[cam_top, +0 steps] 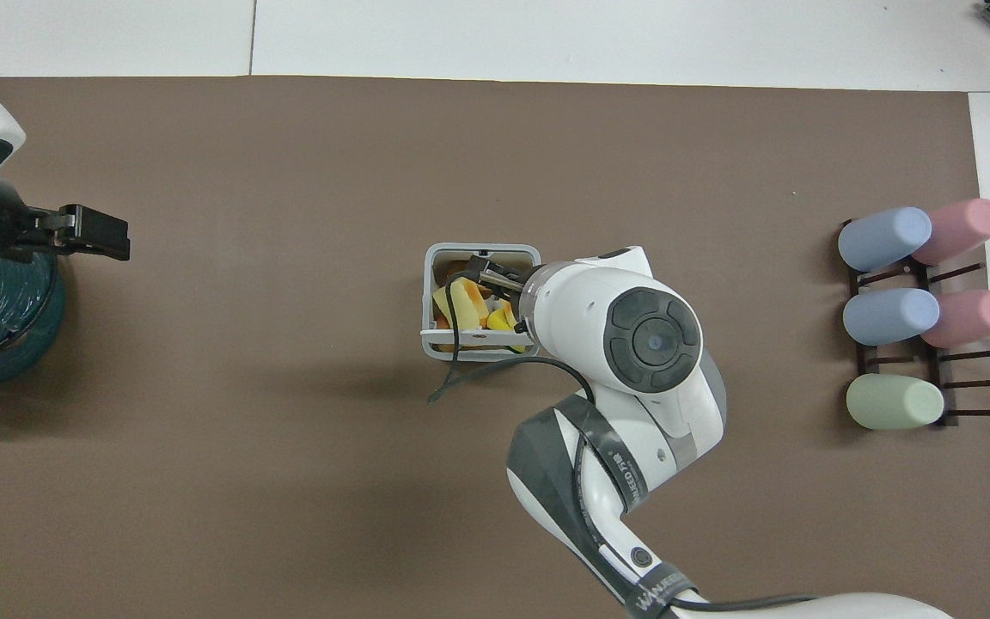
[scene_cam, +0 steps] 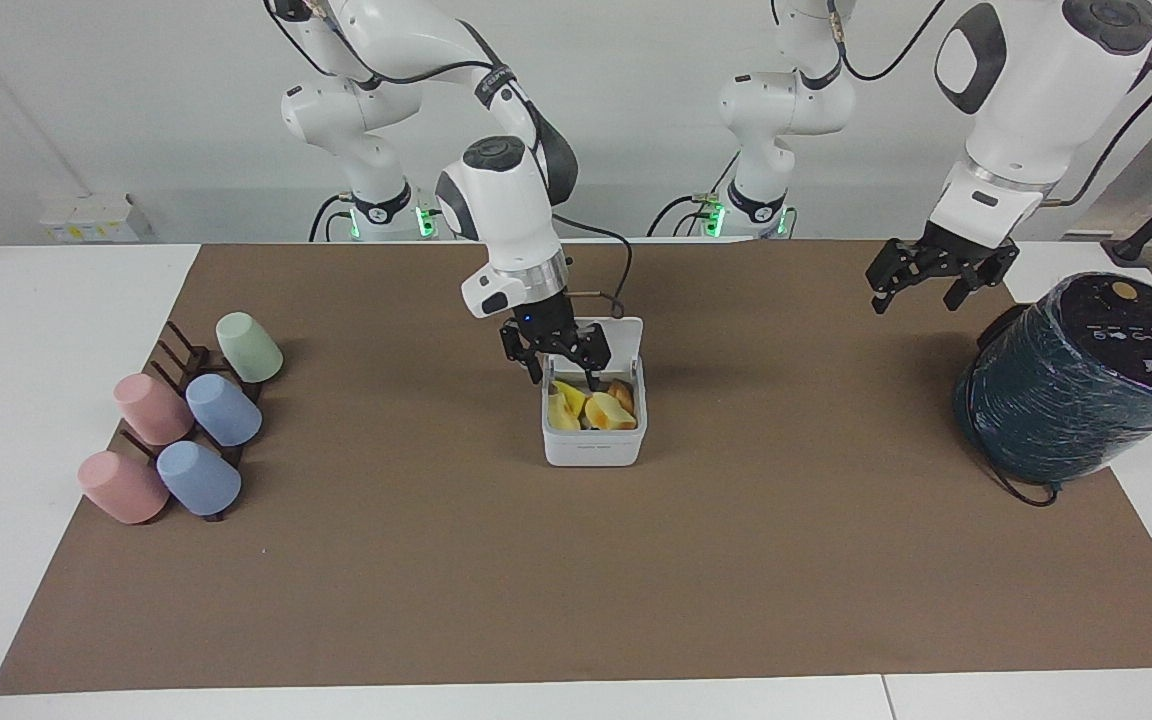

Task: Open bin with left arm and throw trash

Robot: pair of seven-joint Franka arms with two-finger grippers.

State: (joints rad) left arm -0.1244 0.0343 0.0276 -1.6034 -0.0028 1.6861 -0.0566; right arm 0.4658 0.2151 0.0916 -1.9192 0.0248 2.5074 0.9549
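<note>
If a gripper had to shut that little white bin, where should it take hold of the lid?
Probably the free top edge of the lid, coming from above. It stands upright on the bin, hinged at the wall nearer the robots, so that edge swings down easiest.

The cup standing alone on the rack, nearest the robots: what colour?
Pale green. The cup shows best in the facing view, beside the blue and pink ones.
</note>
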